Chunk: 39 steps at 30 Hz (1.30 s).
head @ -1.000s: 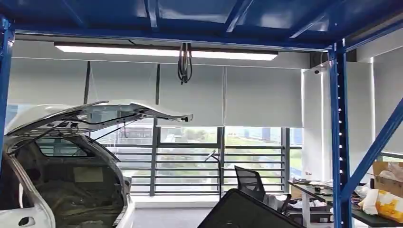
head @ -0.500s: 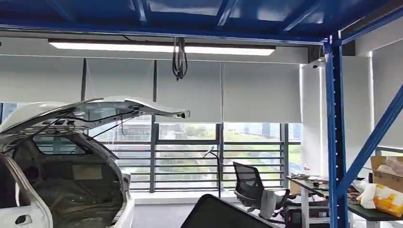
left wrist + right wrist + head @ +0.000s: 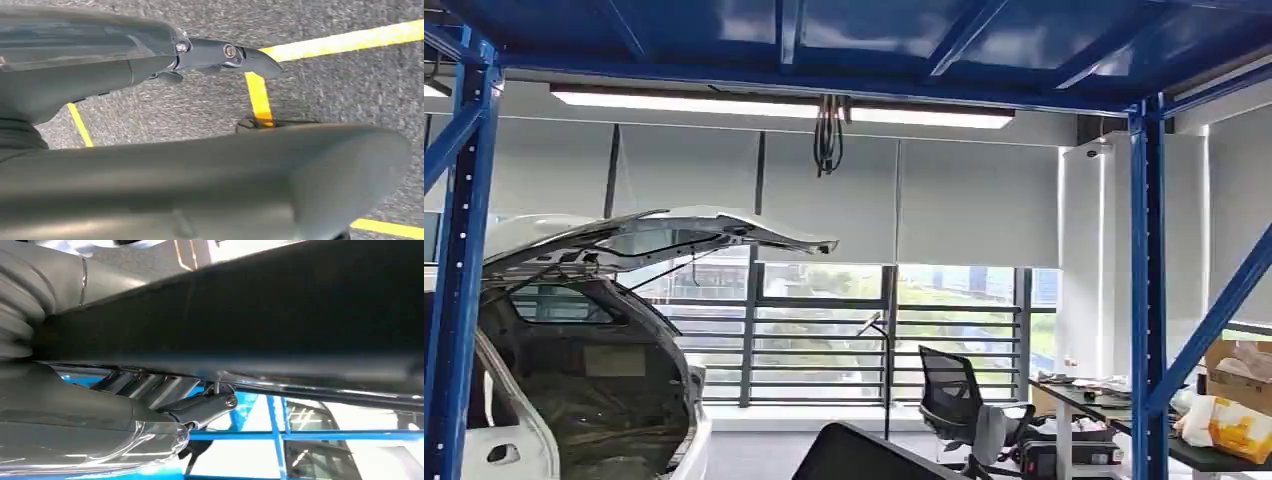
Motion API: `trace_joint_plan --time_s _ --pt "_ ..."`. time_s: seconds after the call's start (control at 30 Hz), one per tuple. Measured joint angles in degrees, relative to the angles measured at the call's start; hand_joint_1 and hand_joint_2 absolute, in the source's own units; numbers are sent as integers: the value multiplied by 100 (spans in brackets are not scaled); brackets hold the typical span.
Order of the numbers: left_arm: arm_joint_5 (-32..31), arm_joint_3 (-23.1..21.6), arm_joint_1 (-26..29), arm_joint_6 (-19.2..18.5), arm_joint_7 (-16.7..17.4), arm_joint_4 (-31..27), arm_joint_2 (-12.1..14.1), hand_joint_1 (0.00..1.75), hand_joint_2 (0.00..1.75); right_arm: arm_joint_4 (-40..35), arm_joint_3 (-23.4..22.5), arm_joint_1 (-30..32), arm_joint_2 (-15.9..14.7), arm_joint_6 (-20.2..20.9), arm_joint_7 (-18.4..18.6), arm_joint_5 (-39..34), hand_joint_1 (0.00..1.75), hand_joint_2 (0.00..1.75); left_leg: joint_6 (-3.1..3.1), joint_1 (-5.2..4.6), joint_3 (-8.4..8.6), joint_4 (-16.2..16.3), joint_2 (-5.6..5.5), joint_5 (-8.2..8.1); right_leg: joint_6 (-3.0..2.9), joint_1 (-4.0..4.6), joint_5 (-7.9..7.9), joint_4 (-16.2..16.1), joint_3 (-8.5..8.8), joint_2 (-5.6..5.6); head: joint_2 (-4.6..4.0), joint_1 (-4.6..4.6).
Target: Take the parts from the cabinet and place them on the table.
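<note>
Black flat panel part [image 3: 864,458] rises into the bottom edge of the head view, tilted, held up in the air in front of a blue steel rack frame [image 3: 1146,300]. Behind it are a white car body with its tailgate raised [image 3: 624,240], a black office chair [image 3: 949,395] and a cluttered tabletop [image 3: 1114,405] on the right.

In the left wrist view, the left robot hand [image 3: 150,165] hangs over grey carpet with yellow tape lines [image 3: 260,95], fingers apart and holding nothing.

In the right wrist view, the right robot hand [image 3: 125,415] grips the dark panel, its fingers against the panel's face.

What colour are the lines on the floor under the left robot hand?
Yellow, on grey floor; the floor lines show best in the left wrist view.
</note>
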Motion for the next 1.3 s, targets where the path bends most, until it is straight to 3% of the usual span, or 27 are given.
trace_joint_plan --time_s 0.03,0.1,0.17,0.2,0.23,0.3,0.33,0.37,0.43,0.5,0.53,0.57,0.6,0.7,0.73,0.8,0.87,0.9,0.93,1.0,1.03,1.07,1.13,1.2,1.23,1.27,1.3 --pt "6 -9 2 2 0 0 -35 0 175 -46 -2 -11 0 -48 -57 76 175 175 -20 -12 -22 0 -2 30 -123 82 -94 -421 254 -20 0 4" --pt "17 -22 5 0 0 0 -33 0 175 -101 -13 -9 0 -86 -184 160 175 175 -88 43 -40 -32 5 117 -103 108 -7 -533 271 -16 0 0" --pt "28 -46 7 2 0 0 -33 0 175 -184 -35 22 2 -75 -289 210 175 175 -142 61 -39 -97 4 205 -160 124 104 -623 279 -18 0 0" --pt "33 -59 -2 7 -2 4 -29 0 175 -219 -37 43 7 -48 -328 243 175 175 -137 54 -66 -65 3 120 -145 47 235 -786 302 -75 -2 0" --pt "33 -81 2 2 0 4 -31 0 175 -236 -33 52 24 -15 -346 271 175 175 -171 46 -104 27 -2 -95 -175 44 305 -826 260 -72 0 0" --pt "33 -98 -6 20 -9 4 -3 0 175 -254 -31 92 37 8 -381 330 175 175 -245 92 -285 729 -3 -718 -146 12 406 -820 124 -79 -2 0" --pt "35 -109 -9 31 -28 4 4 0 175 -254 -33 130 37 24 -394 367 175 175 -287 119 -367 1118 -3 -924 -128 3 450 -815 62 -94 -2 0" --pt "35 -127 -8 37 -44 4 19 0 175 -254 -31 166 37 43 -400 394 175 175 -335 150 -392 1410 -3 -961 -95 -15 499 -801 -17 -106 -2 0" --pt "39 -153 -10 42 -63 4 32 0 175 -256 -22 197 37 63 -429 455 175 175 -439 209 -156 1271 0 -613 -18 -83 570 -719 -194 -114 -2 0" --pt "35 -179 -23 42 -98 4 43 0 175 -304 -33 222 37 61 -483 492 175 175 -588 307 421 440 3 -271 56 -168 600 -529 -407 -114 -2 0" --pt "24 -186 -47 39 -98 4 35 0 175 -344 -39 229 37 59 -501 501 175 175 -683 348 644 56 -8 -467 108 -160 597 -414 -515 -110 -2 0" --pt "-5 -205 -59 37 -101 4 32 0 175 -383 -55 236 35 50 -516 507 175 175 -574 292 740 -120 -41 -543 139 -154 608 -305 -606 -100 -2 4" --pt "-26 -236 -68 44 -94 4 45 0 175 -427 -72 254 35 43 -523 518 175 175 -485 290 668 -74 -28 -563 180 -142 647 -283 -631 -94 -2 0" --pt "-46 -297 -68 53 -94 4 50 0 175 -455 -127 279 15 43 -545 514 175 175 -262 253 588 -71 16 -438 253 -197 724 -290 -672 -96 -2 -2" --pt "-46 -315 -78 57 -101 4 52 0 175 -468 -147 285 7 43 -571 503 175 175 -186 243 539 -70 30 -387 277 -207 483 -205 -706 -96 -2 -2" --pt "-46 -332 -86 72 -142 4 67 0 175 -475 -166 276 -4 48 -617 477 175 175 -107 215 384 -69 34 -261 313 -208 -199 471 -860 -91 -2 0" --pt "-46 -352 -84 96 -153 4 74 0 175 -472 -173 278 -15 63 -656 451 175 175 -75 161 225 -63 47 -138 314 -208 -589 1297 -992 -91 -2 -2" --pt "-46 -367 -85 98 -153 4 76 0 175 -472 -173 279 -22 65 -669 448 175 175 -64 131 149 -62 49 -78 293 -206 -534 1439 -940 -88 -2 -2" --pt "-46 -383 -88 100 -151 4 76 0 175 -472 -175 278 -24 78 -680 448 175 175 -57 99 71 -62 50 -17 255 -193 -378 1329 -766 -80 -2 -2" --pt "-44 -409 -94 103 -133 4 76 0 175 -472 -179 259 -22 96 -695 446 175 175 -46 53 -71 -62 43 102 114 -127 -54 549 -174 -63 -2 0" --pt "-44 -420 -102 103 -127 4 66 0 175 -479 -181 229 -22 96 -704 444 175 175 -43 66 -107 -63 43 156 7 -56 -34 -13 235 -39 -2 0" --pt "-44 -426 -101 103 -120 4 45 0 175 -499 -190 210 -17 96 -711 444 175 175 -73 48 -125 -60 35 193 -80 25 -155 -503 583 -33 0 2" --pt "-41 -435 -101 103 -116 4 48 0 175 -529 -221 159 -15 109 -759 442 175 175 -139 103 -156 -95 42 316 -38 54 -179 -750 664 -14 -2 2" --pt "-37 -439 -104 105 -116 7 50 0 175 -536 -234 151 -15 111 -765 446 175 175 -217 128 -171 -168 41 421 -102 70 -1 -850 639 -23 -2 2" --pt "-31 -441 -112 105 -125 11 59 0 175 -536 -234 137 -11 116 -779 446 175 175 -216 133 -208 -116 31 278 -99 31 90 -905 598 -78 -2 4" --pt "-28 -450 -107 101 -149 11 54 0 175 -538 -236 123 0 133 -796 453 175 175 -224 132 -267 48 28 -27 -172 28 154 -904 512 -68 0 4" --pt "-26 -466 -113 103 -168 11 59 0 175 -540 -251 129 11 155 -820 455 175 175 -245 143 -361 410 29 -394 -168 25 210 -892 415 -68 -2 2"
